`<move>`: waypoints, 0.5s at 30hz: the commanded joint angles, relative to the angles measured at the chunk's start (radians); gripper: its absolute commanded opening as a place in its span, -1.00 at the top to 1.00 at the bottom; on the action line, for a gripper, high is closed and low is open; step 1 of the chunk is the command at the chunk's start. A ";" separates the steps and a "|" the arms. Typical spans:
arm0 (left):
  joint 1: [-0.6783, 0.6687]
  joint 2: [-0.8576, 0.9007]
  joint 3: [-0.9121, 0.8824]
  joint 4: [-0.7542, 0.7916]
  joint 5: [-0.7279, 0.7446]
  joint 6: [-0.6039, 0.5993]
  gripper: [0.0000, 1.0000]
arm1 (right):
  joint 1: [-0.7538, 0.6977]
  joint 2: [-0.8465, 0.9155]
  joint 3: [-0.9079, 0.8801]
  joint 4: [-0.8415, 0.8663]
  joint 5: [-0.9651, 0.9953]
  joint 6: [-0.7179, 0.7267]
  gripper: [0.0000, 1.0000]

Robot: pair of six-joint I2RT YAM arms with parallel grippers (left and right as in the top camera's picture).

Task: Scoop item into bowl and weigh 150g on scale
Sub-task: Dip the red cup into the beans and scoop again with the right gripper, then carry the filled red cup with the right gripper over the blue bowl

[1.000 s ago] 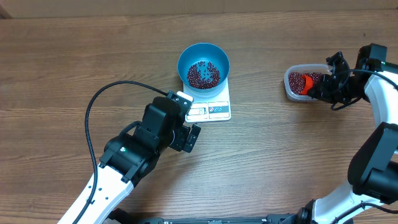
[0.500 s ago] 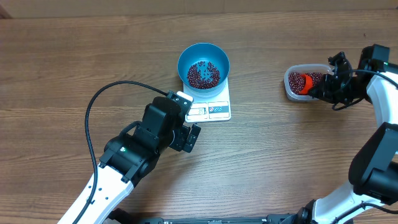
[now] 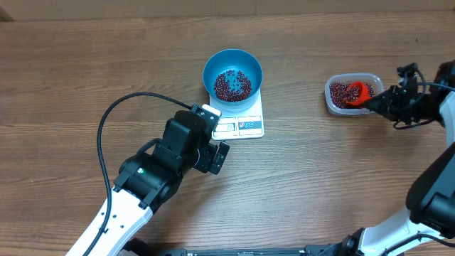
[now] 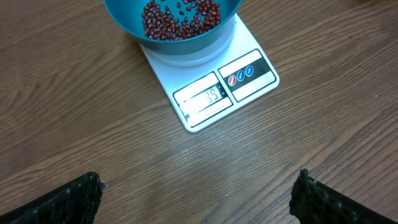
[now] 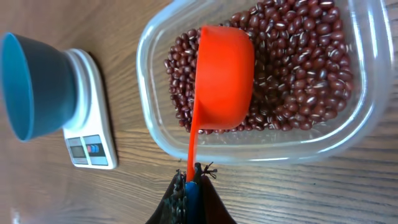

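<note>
The blue bowl stands on the white scale and holds a layer of dark red beans. The scale's display reads 35. My left gripper hovers open over bare wood just in front of the scale, with nothing between its fingers. At the right, my right gripper is shut on the thin handle of an orange scoop. The scoop's cup lies over the beans in the clear tub, its rounded outside facing the wrist camera.
A black cable loops over the table left of the left arm. Bare wood separates the scale from the tub. The tub sits near the right edge of the overhead view.
My right gripper has drawn back to the right, and the orange scoop has shifted from the tub's left part toward its right side. The left arm has not moved.
</note>
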 commanded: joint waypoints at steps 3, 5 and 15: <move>0.004 0.003 0.000 0.004 0.012 0.018 -1.00 | -0.027 0.005 -0.005 -0.016 -0.149 -0.043 0.93; 0.004 0.003 0.000 0.004 0.012 0.018 -0.99 | -0.030 0.005 -0.005 -0.021 -0.154 -0.043 0.93; 0.004 0.003 0.000 0.004 0.012 0.018 -0.99 | -0.030 0.005 -0.005 -0.024 -0.163 -0.046 0.93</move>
